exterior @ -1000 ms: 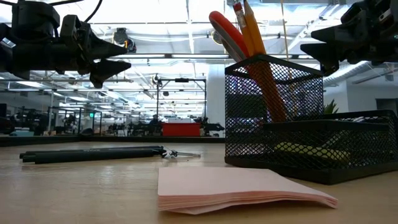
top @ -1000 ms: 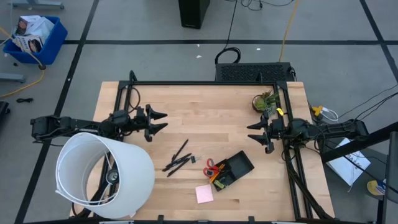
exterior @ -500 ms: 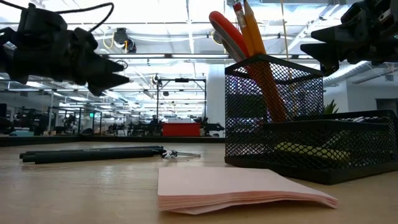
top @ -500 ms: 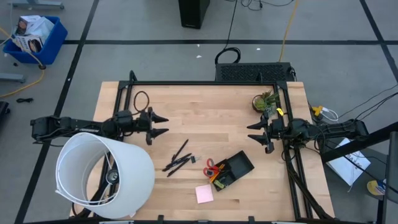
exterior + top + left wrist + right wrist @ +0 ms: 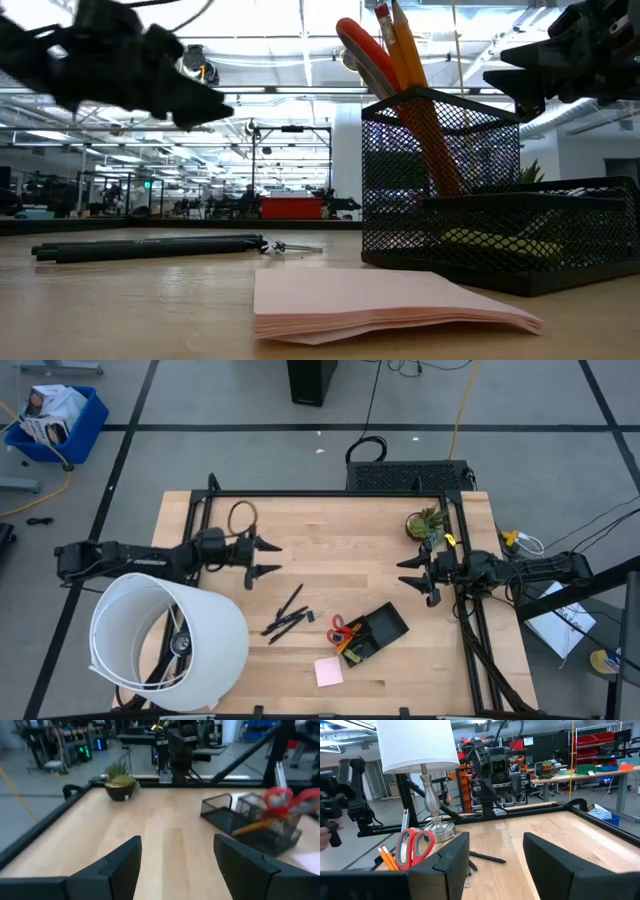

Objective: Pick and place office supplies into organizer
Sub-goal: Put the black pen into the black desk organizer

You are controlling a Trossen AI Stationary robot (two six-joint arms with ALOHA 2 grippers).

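Left gripper (image 5: 268,557) held wide, empty, above table near pens (image 5: 285,615), likely staged for pickup. Right gripper (image 5: 408,575) parked part open, empty. Scissors (image 5: 341,629), pencil already in organizer (image 5: 385,625); pad (image 5: 328,672) just beside.

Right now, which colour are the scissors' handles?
Red. The scissors stand in the organizer; the right wrist view shows them best.

Even, bright overhead light falls on the pale wooden table (image 5: 330,550), with only faint, soft shadows. In the low view, ceiling strip lights glare white, and the left arm's dark pincer (image 5: 205,100) smears with motion blur. The left wrist view is soft throughout, the red-handled scissors (image 5: 290,800) especially fuzzy.
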